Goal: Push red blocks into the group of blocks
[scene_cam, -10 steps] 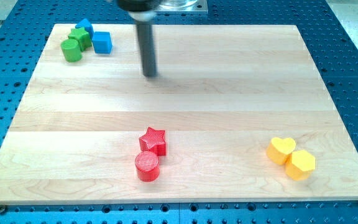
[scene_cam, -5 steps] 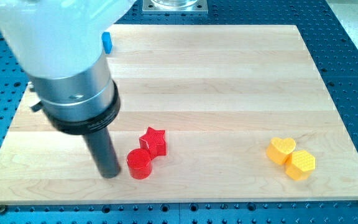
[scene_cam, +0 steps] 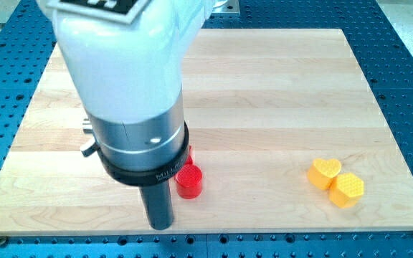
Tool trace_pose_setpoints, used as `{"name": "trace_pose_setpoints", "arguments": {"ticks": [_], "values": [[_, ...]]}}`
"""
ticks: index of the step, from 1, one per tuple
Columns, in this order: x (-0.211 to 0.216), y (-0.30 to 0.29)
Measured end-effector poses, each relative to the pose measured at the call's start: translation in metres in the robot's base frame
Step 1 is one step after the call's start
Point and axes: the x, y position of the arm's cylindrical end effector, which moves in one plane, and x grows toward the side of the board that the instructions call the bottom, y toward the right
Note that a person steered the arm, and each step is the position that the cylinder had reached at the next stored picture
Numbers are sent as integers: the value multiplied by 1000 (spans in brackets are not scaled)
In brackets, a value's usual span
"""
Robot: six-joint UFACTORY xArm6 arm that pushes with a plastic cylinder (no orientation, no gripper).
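Desk (scene_cam: 278, 93): wooden. My tip (scene_cam: 161, 226) sits near bottom, just left of red cylinder (scene_cam: 189, 181). Yellow heart (scene_cam: 324, 172) touches yellow hexagon (scene_cam: 348, 190). No claw fitted.

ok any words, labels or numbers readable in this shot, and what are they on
Black collar of the arm: a line of small pale lettering, too blurred to read.
Black-and-white patch on the arm's white housing at the view's top: cut off by the frame, no readable characters.
Red cylinder block, yellow heart block, yellow hexagon block, wooden board, my tip: no text.
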Motion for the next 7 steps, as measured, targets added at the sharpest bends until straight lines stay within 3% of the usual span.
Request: {"name": "trace_pose_setpoints", "arguments": {"ticks": [1,2,4,5,6,7], "values": [[-23,35],[-62,26],[-98,-16],[-131,-4],[-105,37],[-158,26]]}}
